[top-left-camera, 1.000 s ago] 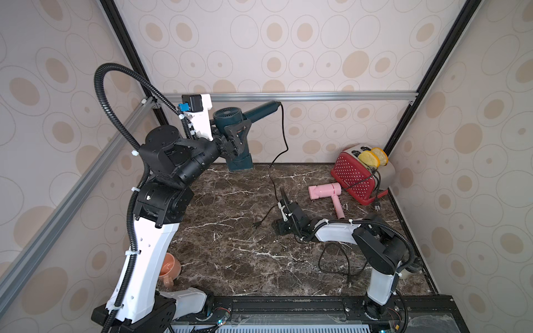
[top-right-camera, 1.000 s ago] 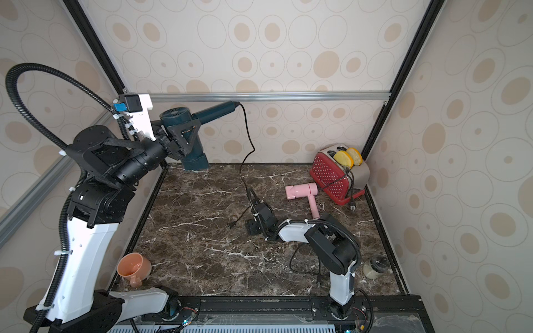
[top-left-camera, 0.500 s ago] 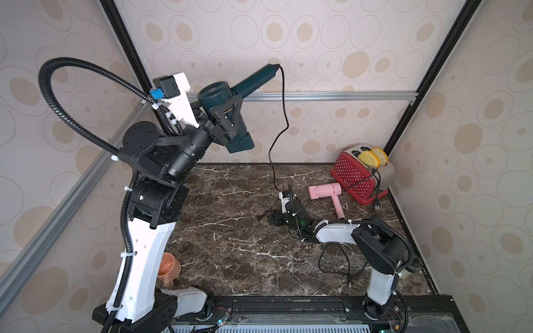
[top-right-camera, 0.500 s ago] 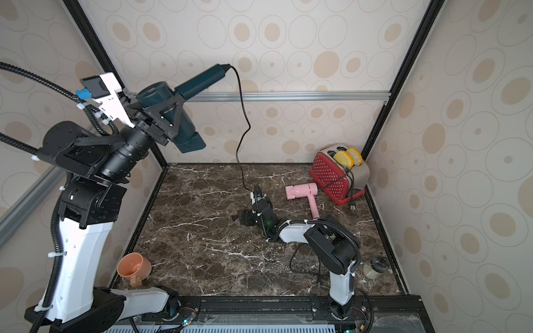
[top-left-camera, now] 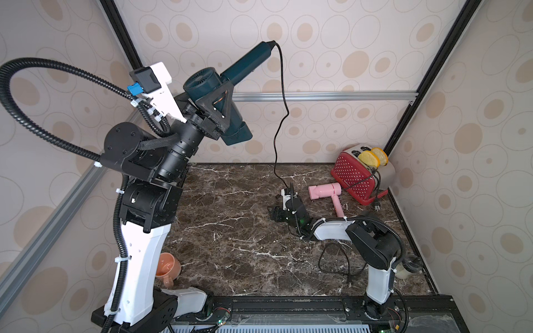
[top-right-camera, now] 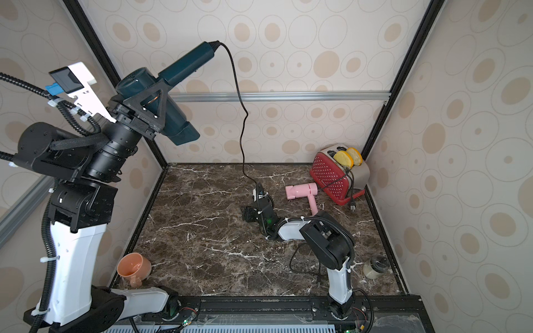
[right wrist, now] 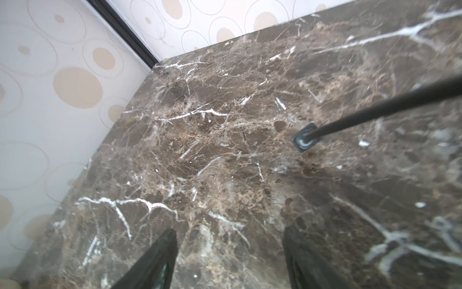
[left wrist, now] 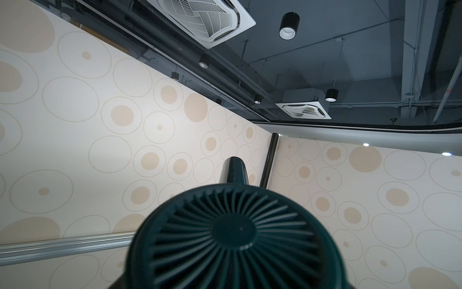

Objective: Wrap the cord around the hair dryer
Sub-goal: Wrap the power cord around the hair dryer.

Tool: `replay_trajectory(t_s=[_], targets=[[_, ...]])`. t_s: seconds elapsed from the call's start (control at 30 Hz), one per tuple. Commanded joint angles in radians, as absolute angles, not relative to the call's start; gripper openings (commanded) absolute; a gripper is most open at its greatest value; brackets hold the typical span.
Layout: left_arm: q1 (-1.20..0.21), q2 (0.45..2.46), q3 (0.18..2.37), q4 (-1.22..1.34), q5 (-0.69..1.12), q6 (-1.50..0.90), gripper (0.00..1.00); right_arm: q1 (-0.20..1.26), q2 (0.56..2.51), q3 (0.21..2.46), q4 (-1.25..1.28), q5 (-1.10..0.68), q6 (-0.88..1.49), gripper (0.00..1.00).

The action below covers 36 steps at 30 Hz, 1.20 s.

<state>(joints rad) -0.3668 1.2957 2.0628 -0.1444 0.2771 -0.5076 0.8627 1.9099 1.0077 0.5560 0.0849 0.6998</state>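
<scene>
**Dark teal hair dryer point(top-left-camera: 239, 129) point(top-right-camera: 173, 121) clamped in the left gripper point(top-left-camera: 217, 105) point(top-right-camera: 153, 103), raised high over the back-left corner of the marble table point(top-left-camera: 230, 245).**

The left gripper's fingers are closed on the barrel, with the handle angled up toward the back wall and the nozzle angled down. The cord point(top-left-camera: 284, 95) point(top-right-camera: 245, 121) leaves the handle end, hangs in a loose curve and reaches the right gripper point(top-left-camera: 288, 201) point(right wrist: 228, 231), which is low over the table centre. The right gripper's fingers point(right wrist: 162, 250) stand apart with nothing between them, and in the right wrist view the cord passes clear of them. A pink hair dryer point(top-left-camera: 326, 191) lies just behind the right gripper. A red toaster point(top-left-camera: 352, 178) stands in the back-right corner.
</scene>
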Motion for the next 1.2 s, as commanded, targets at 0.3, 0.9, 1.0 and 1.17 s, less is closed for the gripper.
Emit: replay_trajectory(t_s=[0.3, 0.9, 1.0, 1.17], targets=[[-0.37, 1.4, 2.251, -0.147, 0.174, -0.452, 0.0, 0.857, 1.542, 0.876, 0.231, -0.012, 0.27, 0.77], [-0.371, 1.437, 2.33, -0.086, 0.207, -0.578, 0.0, 0.845, 1.784, 1.092, 0.312, 0.032, 0.035, 0.76], [-0.371, 1.431, 2.331, -0.09, 0.206, -0.578, 0.0, 0.815, 1.802, 1.115, 0.353, 0.089, 0.014, 0.75], [-0.371, 1.429, 2.336, -0.094, 0.207, -0.584, 0.0, 0.785, 1.836, 1.168, 0.334, 0.08, -0.017, 0.74]])
